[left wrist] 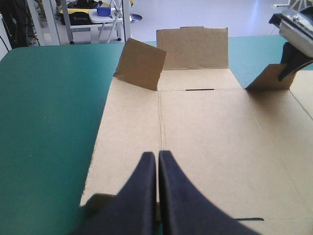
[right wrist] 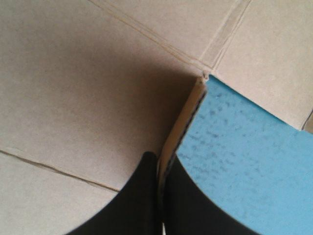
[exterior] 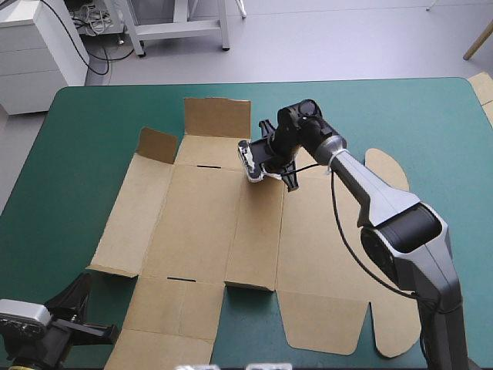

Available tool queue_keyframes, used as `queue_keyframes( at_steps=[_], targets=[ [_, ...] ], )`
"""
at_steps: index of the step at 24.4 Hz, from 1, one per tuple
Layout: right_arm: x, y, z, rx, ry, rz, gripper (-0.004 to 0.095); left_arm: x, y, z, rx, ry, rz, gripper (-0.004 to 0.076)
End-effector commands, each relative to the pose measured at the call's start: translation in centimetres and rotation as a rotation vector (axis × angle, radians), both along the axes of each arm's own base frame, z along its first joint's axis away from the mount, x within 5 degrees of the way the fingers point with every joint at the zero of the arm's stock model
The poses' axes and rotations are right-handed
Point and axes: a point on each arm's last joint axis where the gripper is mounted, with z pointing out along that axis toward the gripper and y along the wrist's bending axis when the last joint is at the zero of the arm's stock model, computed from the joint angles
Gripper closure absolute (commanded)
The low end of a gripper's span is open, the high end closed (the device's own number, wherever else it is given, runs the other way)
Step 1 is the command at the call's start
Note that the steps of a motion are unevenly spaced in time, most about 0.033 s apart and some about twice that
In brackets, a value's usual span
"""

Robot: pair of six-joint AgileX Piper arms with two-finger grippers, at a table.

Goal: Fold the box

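Much of the teal-green table is covered by the brown box, spread flat with some flaps raised. One raised flap is pinched by the right gripper. The left gripper is held closed above the box's near edge.

The wide surface with the teal-green cover carries one big thing: a brown cardboard box, cut from one sheet and spread open. Most of the box lies flat on the cover, around the middle and toward the left. A small flap stands up at its far left corner. A tall flap rises beside it on the far side. Round flaps lie flat on the right. Bare green shows around the far side. A bit of more brown board sits just by the surface's right edge.
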Motion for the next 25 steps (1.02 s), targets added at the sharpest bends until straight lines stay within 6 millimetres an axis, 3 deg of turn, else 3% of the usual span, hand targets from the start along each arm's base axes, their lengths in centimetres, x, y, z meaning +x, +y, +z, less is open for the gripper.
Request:
queue_keyframes(
  at_steps=[1, 5, 7, 11, 16, 25],
  targets=[
    [-1.1, -2.6, 6.3, 0.117, -0.051, 0.018, 0.093, -0.4, 0.0, 1.3, -0.034, -0.101, -0.001, 0.0731],
    [0.0, -5.8, 6.8, 0.027, -0.111, -0.026, 0.0929, -0.4, 0.0, 1.3, -0.034, -0.101, -0.001, 0.0731],
    [0.3, -6.3, 6.9, 0.074, -0.093, -0.045, 0.093, -0.4, 0.0, 1.3, -0.034, -0.101, -0.001, 0.0731],
    [-0.4, -4.0, 7.5, 0.293, -0.041, -0.029, 0.093, -0.4, 0.0, 1.3, -0.034, -0.101, -0.001, 0.0731],
    [-0.3, -1.8, 8.0, 0.431, -0.059, -0.2, 0.093, -0.4, 0.0, 1.3, -0.034, -0.101, -0.001, 0.0731],
    [-0.1, -1.0, 6.0, 0.409, 0.043, -0.309, 0.0929, -0.4, 0.0, 1.3, -0.034, -0.101, -0.001, 0.0731]
  ],
)
